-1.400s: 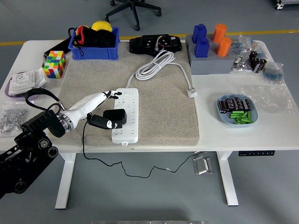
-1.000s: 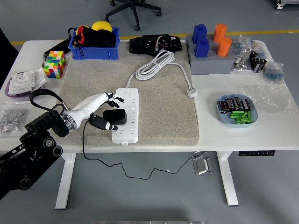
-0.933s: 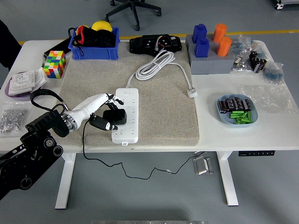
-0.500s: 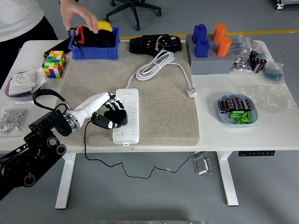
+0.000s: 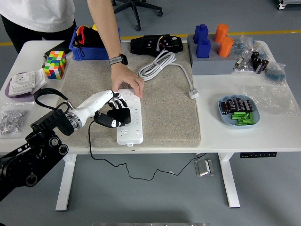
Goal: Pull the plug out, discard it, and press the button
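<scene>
A white power strip (image 5: 132, 123) lies on the grey felt mat (image 5: 164, 110), its white cable (image 5: 156, 66) coiled behind it. A black plug (image 5: 121, 116) sits in the strip's left side. My left hand (image 5: 111, 109), white with black fingertips, comes in from the left and is curled around the plug, thumb below it and fingers above. A person's hand (image 5: 128, 83) reaches down from the far side and rests on the strip's far end. The strip's button is hidden beneath that hand. My right hand is out of view.
A blue bin (image 5: 92, 51), a colour cube (image 5: 55, 64) and a black device (image 5: 156, 44) stand at the back. At the right are a grey block (image 5: 210, 63) with blue and orange canisters and a blue dish (image 5: 225, 113) of batteries. Bags of screws (image 5: 9, 117) lie at the left.
A person has reached in from the top left and put a hand on the strip's far end. My left hand has closed round the black plug, and the strip has shifted slightly right.
</scene>
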### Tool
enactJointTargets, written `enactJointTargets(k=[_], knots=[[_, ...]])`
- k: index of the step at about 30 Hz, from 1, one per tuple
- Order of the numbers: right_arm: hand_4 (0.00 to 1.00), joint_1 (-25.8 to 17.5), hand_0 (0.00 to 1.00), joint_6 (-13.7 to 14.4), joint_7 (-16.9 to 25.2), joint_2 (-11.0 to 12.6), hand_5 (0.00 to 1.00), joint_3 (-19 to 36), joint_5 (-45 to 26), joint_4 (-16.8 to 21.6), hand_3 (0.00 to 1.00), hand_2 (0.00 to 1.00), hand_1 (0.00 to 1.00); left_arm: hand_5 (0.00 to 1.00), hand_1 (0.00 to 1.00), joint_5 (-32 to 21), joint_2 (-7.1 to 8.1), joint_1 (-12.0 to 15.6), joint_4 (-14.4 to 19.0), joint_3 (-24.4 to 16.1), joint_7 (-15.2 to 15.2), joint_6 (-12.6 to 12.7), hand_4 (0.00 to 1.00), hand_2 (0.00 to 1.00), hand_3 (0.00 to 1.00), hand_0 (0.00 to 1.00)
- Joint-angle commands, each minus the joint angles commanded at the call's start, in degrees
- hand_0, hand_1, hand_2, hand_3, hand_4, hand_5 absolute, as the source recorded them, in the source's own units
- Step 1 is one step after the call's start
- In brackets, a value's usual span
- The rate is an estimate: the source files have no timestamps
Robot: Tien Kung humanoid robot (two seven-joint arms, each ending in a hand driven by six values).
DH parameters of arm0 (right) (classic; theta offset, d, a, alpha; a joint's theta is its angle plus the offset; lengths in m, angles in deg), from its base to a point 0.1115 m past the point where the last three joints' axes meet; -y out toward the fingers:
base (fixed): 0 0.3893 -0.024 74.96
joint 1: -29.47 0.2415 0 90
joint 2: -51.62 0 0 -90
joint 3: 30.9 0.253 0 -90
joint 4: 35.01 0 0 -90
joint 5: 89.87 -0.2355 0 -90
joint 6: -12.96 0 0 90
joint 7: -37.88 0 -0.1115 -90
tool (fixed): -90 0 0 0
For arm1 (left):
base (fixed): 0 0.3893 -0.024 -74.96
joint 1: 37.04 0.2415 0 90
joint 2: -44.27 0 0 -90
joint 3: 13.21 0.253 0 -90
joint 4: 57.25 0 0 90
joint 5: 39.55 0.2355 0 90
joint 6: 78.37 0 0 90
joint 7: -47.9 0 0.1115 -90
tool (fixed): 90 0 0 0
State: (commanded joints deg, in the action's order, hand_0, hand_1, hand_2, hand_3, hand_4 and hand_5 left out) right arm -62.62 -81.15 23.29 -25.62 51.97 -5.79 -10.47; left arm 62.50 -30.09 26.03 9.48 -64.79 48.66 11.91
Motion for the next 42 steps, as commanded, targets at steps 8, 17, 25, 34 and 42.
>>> enactJointTargets(k=[8,17,25,34,42], knots=[[0.883,0.0,0.767,0.0,0.0,0.1,0.658,-0.3,0.0,0.0,0.713,0.724,0.729,0.002,0.359,-1.3,0.53,0.0,2.4,-4.5,0.9,0.7,0.723,0.407,0.535,0.493],[0.883,0.3,0.767,0.0,0.0,0.2,0.658,-0.7,-0.2,0.0,0.713,0.724,0.729,0.002,0.356,-1.6,1.36,-3.8,-10.3,-6.4,3.4,5.0,0.705,0.407,0.535,0.494],[0.883,0.3,0.767,0.0,0.0,0.3,0.658,-0.7,-0.2,-0.1,0.713,0.724,0.729,0.002,0.361,-4.2,0.63,-6.5,-19.9,-5.3,5.5,9.7,0.714,0.401,0.530,0.511],[0.883,0.1,0.767,0.0,0.0,0.2,0.658,-0.8,-0.2,-0.1,0.713,0.724,0.729,0.002,0.468,-6.8,0.10,-7.3,-23.3,-3.6,6.1,9.1,0.818,0.487,0.565,0.623],[0.883,-0.1,0.767,0.0,0.0,0.2,0.658,-0.8,-0.2,-0.1,0.713,0.724,0.729,0.002,0.580,-7.1,0.17,-7.1,-24.0,-3.4,4.3,6.6,0.886,0.550,0.618,0.666]])
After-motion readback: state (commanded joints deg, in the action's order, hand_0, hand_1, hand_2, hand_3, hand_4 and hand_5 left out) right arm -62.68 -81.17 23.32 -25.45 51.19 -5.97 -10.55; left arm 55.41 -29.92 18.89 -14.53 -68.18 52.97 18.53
